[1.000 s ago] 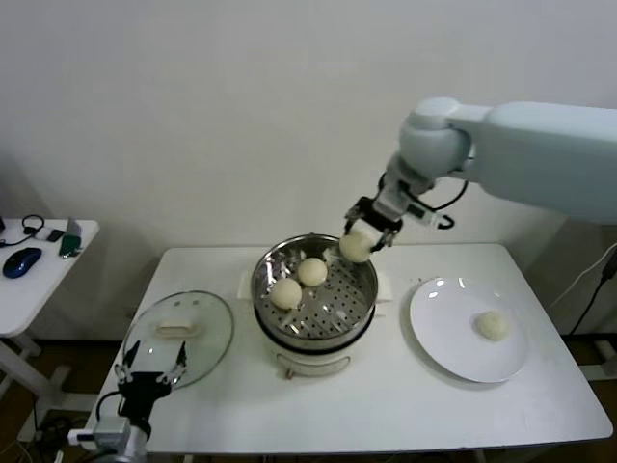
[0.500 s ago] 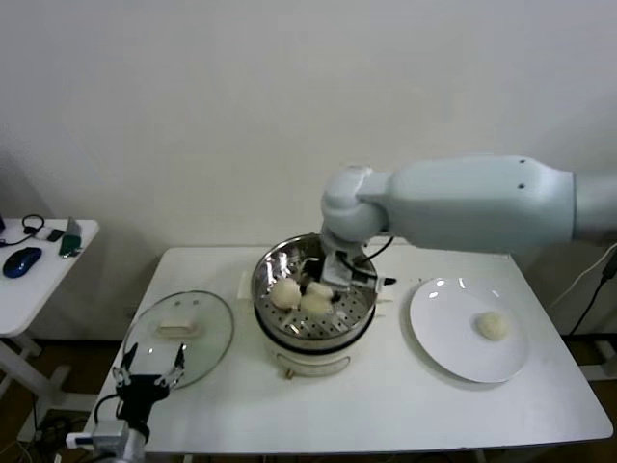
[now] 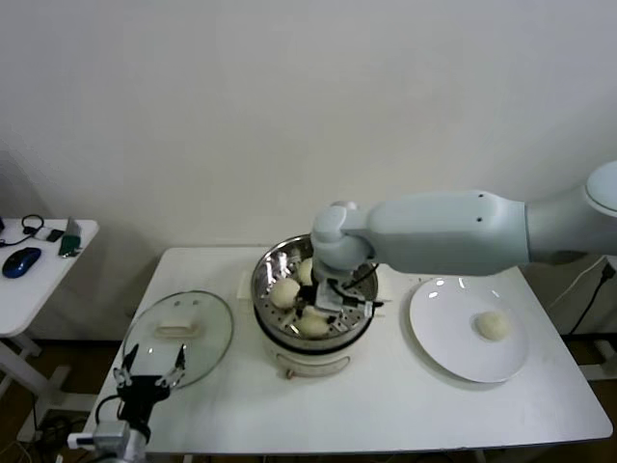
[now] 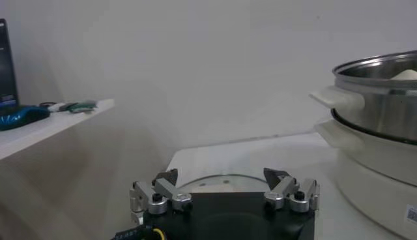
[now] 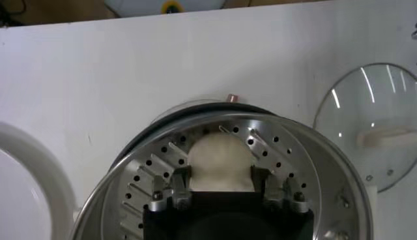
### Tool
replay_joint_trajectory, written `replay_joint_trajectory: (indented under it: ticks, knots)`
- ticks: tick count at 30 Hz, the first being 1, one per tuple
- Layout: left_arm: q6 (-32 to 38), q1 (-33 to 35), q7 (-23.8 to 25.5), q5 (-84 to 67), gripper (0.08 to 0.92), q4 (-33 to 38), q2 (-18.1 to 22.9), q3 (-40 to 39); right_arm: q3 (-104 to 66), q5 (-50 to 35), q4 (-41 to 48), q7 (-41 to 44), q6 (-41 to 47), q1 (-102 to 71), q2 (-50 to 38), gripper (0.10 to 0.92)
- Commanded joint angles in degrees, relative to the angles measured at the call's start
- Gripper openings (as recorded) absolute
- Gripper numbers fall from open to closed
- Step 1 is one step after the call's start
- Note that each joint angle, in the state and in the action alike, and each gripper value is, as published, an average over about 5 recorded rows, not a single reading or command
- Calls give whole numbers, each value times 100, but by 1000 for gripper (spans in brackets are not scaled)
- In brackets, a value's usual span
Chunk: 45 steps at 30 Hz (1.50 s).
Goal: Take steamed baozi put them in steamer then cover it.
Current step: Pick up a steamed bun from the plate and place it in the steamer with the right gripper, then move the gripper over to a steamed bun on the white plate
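The steamer (image 3: 267, 301) stands mid-table with two baozi (image 3: 283, 292) lying on its perforated tray (image 5: 296, 171). My right gripper (image 3: 323, 307) is down inside the pot near its front. It is opening around a third baozi (image 5: 219, 155), whose underside rests on the tray, one finger at each side. A further baozi (image 3: 492, 325) lies on the white plate (image 3: 448, 352) to the right. The glass cover (image 3: 207, 338) with its cream handle lies flat on the table to the left. My left gripper (image 3: 149, 371) hangs open at the cover's near edge (image 4: 215, 180), holding nothing.
My right forearm spans the space above the table between the plate and the steamer. A small side table (image 3: 43, 280) with a mouse and cables stands far left. The steamer's white side handle (image 4: 335, 98) juts toward the cover.
My right gripper has carried the baozi from above the steamer's back rim down into the pot, then forward to the tray's front. The left arm has stayed put.
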<state>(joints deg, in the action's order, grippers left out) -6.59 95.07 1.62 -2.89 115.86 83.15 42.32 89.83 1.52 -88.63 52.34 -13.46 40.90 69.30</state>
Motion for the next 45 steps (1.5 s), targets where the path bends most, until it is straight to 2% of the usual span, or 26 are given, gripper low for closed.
replay_joint_trajectory:
  ticks: [1,6,10,15,21,26,31,37,45]
  knots:
    - [3,3,0,-3,823,7,-8,2,-31,89,154,-37,-110,-15,61,756]
    - [2,-3,1,-3,823,29,-7,-8,-117,-310,402,196,-315,434,-192,818]
    - [-7,-22,5,2,823,45,-8,-21,52,-1320,688,600,-329,1128,-652,822]
    - [-22,-56,19,19,823,55,-22,-61,815,-2692,993,1089,182,2175,-1462,823]
    - [-21,-112,32,20,823,64,-37,-105,1789,-3128,1247,1172,736,2480,-2718,823]
    - [-2,-112,36,-4,823,68,-48,-105,1878,-2714,1339,1078,1118,1618,-3748,823]
    - [13,-74,33,-19,823,51,-56,-77,347,-1863,1862,1043,1149,-162,-4407,823]
    - [8,-53,32,-3,823,50,-31,-58,-1118,-1147,2522,1001,1010,-1853,-4394,823]
    - [53,3,22,5,823,-9,-3,-57,-1957,-684,3231,839,965,-2761,-3960,823]
